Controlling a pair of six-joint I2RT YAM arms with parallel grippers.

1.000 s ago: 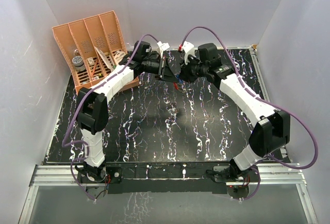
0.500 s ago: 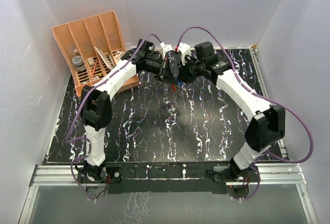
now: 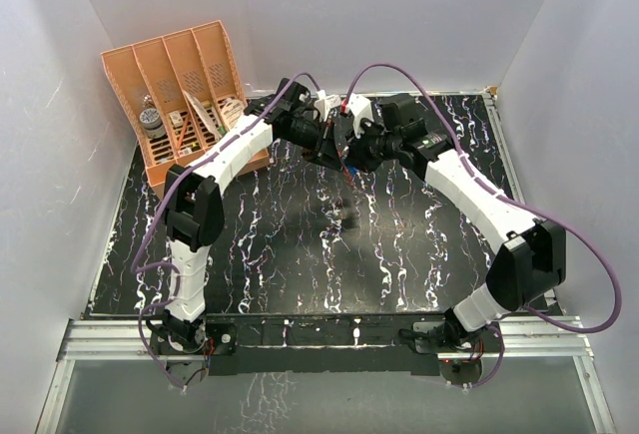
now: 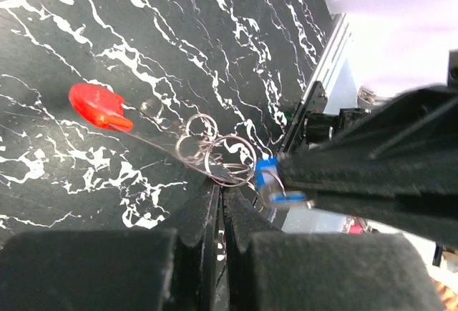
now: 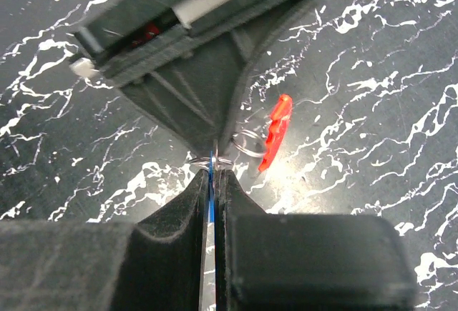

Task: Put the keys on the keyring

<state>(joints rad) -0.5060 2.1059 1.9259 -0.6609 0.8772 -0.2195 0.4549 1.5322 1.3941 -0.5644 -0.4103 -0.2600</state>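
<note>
My left claw [image 4: 220,191] is clamped shut on the silver wire rings of the red-and-silver metal keyring [image 4: 100,106], whose red end sticks out above the black white-veined bench [image 4: 86,25]. My right claw [image 5: 212,174] is pinched closed on the small silver key with a bright blue plastic head [image 4: 268,181], meeting the left claw tip to tip, with the key just beside the rings

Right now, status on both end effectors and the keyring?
Left end effector shut on keyring. Right end effector shut on blue key. No obstruction seen.
</note>
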